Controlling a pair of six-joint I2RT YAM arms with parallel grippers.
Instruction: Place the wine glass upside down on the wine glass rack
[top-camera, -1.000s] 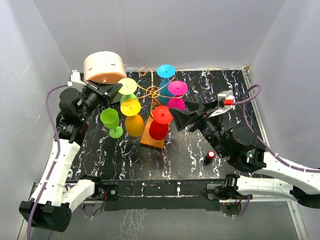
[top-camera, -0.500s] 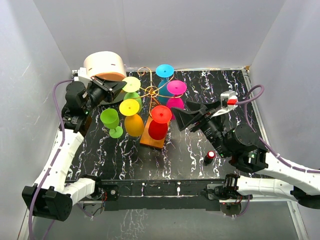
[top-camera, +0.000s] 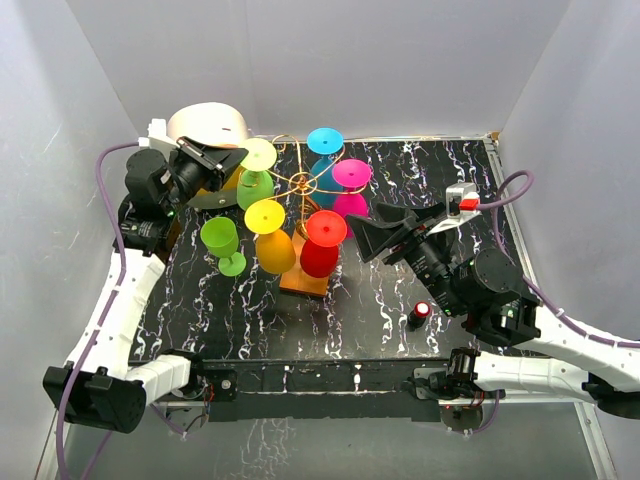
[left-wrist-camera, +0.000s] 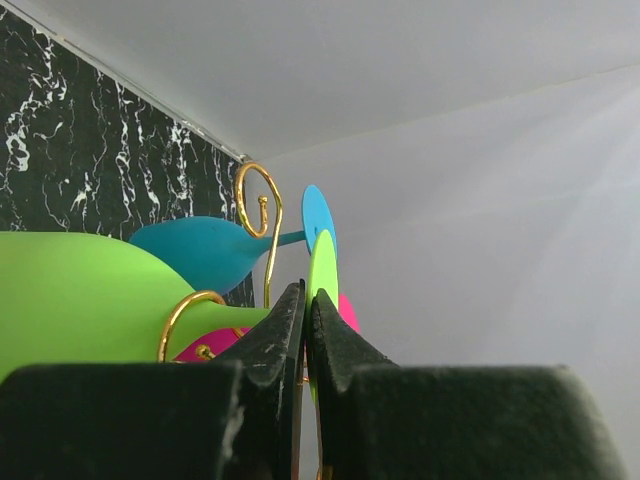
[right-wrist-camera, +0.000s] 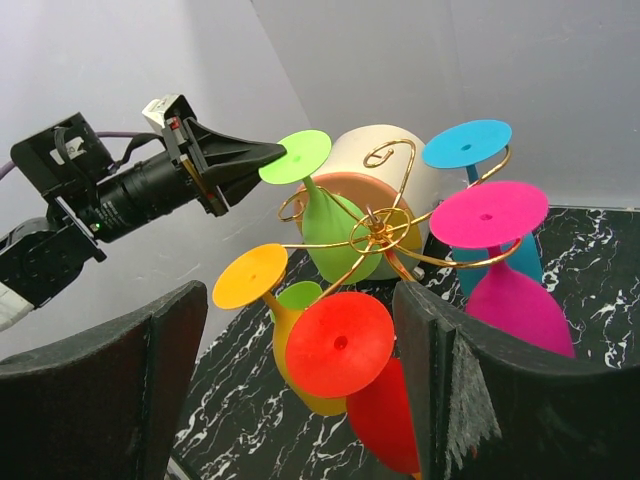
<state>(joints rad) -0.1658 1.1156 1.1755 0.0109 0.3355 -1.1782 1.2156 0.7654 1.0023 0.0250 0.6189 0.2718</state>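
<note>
The left pincer (left-wrist-camera: 305, 310) is seen closed, its two fingers pressed together on the edge of the round foot of the lime wine glass (left-wrist-camera: 90, 300). In the right wrist view the left pincer (right-wrist-camera: 270, 152) is held level, reaching in from the left, with the foot gripped at its tip. The wine glass (right-wrist-camera: 335, 225) is held upside down, foot uppermost and bowl hanging below, slightly tilted, at the rear left side of the rack (right-wrist-camera: 375, 232). A curled gold arm is seen bent across the neck of the glass in the left wrist view; whether the stem is fully seated in it cannot be told.

From above, the left pincer (top-camera: 232, 160) and wine glass (top-camera: 255, 188) are found just in front of a cream drum box (top-camera: 205, 125). Four more glasses are hung upside down on the rack (top-camera: 300, 183): a yellow glass (top-camera: 270, 250), a red glass (top-camera: 320, 255), a pink glass (top-camera: 350, 205) and a blue glass (top-camera: 325, 165). A green glass (top-camera: 220, 240) is stood upright on the black marbled table (top-camera: 260, 320), just left of the rack's orange base.

The right pincer (top-camera: 372, 233) is held spread wide and empty, near the rack's right side, touching nothing. A small red-capped object (top-camera: 420, 315) is seen on the table beside the right arm.
</note>
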